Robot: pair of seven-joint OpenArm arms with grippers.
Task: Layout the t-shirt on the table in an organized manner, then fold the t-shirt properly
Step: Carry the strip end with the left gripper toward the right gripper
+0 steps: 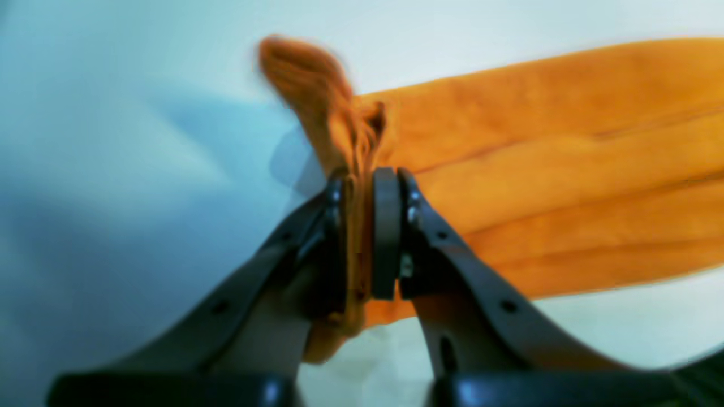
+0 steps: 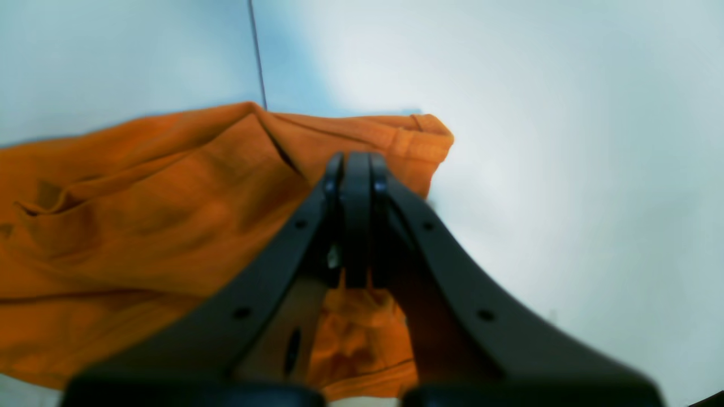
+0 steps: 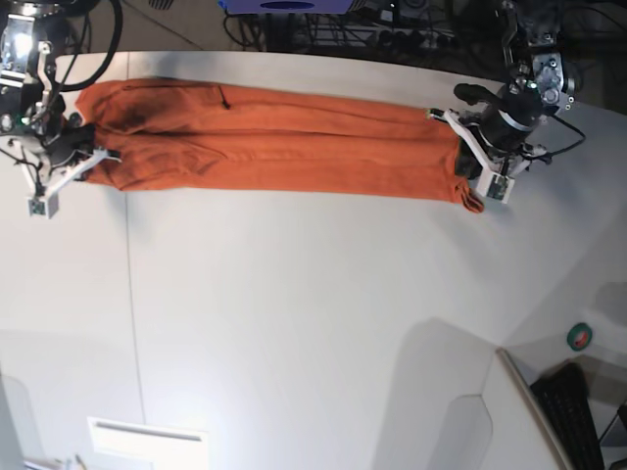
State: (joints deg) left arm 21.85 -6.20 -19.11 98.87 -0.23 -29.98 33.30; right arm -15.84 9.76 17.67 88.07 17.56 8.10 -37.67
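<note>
We have the t-shirt (image 3: 274, 147) stretched as a long band across the desk (image 3: 313, 323) at 12 o'clock. Left end effector (image 1: 362, 226) pinches one end, right end effector (image 2: 353, 215) pinches the other, likely tensioning out wrinkles.

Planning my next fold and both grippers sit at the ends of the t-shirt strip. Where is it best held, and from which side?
Probably its two short ends, where it is held now. The t-shirt lies as a long narrow band across the table. The left gripper pinches one bunched end; the right gripper is shut on the other. Come in from beyond each end, along the band's length.
</note>
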